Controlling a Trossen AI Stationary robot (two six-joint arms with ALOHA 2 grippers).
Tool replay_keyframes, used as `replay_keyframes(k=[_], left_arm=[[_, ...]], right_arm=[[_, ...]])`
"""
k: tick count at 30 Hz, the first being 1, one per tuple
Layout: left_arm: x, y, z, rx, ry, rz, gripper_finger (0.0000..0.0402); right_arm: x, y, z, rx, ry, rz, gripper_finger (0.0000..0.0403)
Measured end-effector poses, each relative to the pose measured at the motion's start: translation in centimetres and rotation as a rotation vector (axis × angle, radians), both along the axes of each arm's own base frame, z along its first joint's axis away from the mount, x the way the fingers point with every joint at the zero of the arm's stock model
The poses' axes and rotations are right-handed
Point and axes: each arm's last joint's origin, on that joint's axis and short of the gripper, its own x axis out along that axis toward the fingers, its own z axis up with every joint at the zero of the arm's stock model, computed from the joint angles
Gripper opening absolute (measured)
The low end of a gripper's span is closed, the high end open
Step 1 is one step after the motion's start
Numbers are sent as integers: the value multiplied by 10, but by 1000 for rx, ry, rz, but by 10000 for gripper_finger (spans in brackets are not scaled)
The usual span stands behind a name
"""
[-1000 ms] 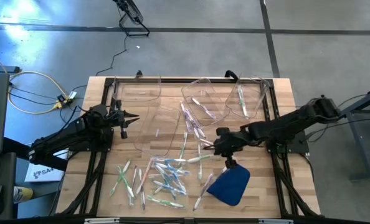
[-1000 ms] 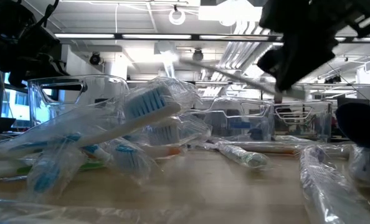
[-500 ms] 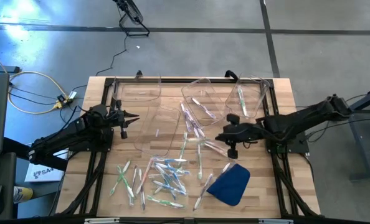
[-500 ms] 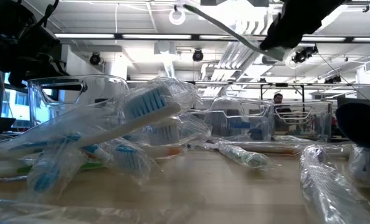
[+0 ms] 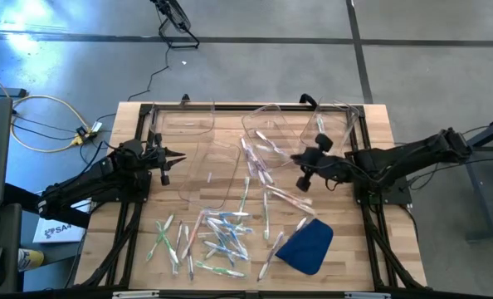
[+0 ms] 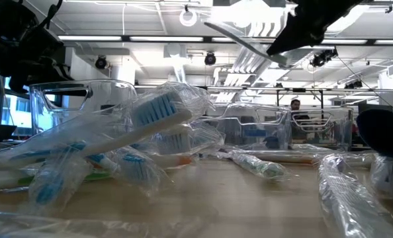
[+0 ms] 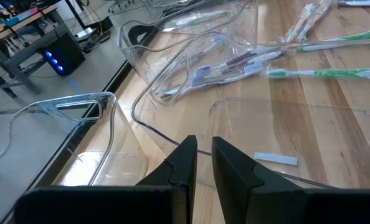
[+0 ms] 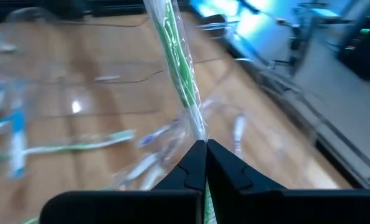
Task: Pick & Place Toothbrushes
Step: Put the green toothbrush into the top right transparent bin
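Desk [image 5: 379, 124]: pale wooden planks with visible grain, bordered by a dark metal frame.

Clear bins [image 5: 273, 131]: thin, glossy, transparent plastic with rounded corners, several of them grouped across the far half of the desk from about 10 to 1 o'clock. At least two hold wrapped brushes; the one nearest the left arm looks empty.

Toothbrushes [image 5: 222, 237]: slim sticks in crinkled clear wrappers, whitish with green and blue accents. Most lie loose in a scatter at about 6 to 7 o'clock on the desk, with further ones strung up the centre toward the bins. In the low view the nearest show blue-and-white bristle heads under wrinkled film.

Blue cloth [image 5: 306, 246]: soft, dark blue, folded, lying at about 5 o'clock on the desk.

Right pincer [image 5: 305, 172]: raised above the desk just right of centre, near the bins at 1 o'clock. Its fingers are pressed together on a green-accented toothbrush [image 8: 175, 56] in clear wrap, which juts out beyond the fingertips and is carried clear of the surface.

Left pincer [image 5: 170, 157]: at 9 o'clock, over the edge of a clear bin. Fingers stand a narrow slit apart with nothing between them
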Motion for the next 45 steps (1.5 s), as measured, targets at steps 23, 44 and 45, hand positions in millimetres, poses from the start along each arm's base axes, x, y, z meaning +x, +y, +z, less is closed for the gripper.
replay_keyframes(k=[23, 44, 45], left_arm=[[0, 0, 0, 2, 0, 5, 46], [0, 1, 0, 10, 6, 36, 46], [0, 1, 0, 10, 6, 36, 46]], right_arm=[[-78, -74, 12, 243, -60, -638, 3], [-79, -108, -19, 436, 52, -1017, 3], [-78, -110, -22, 444, 70, -1022, 3]])
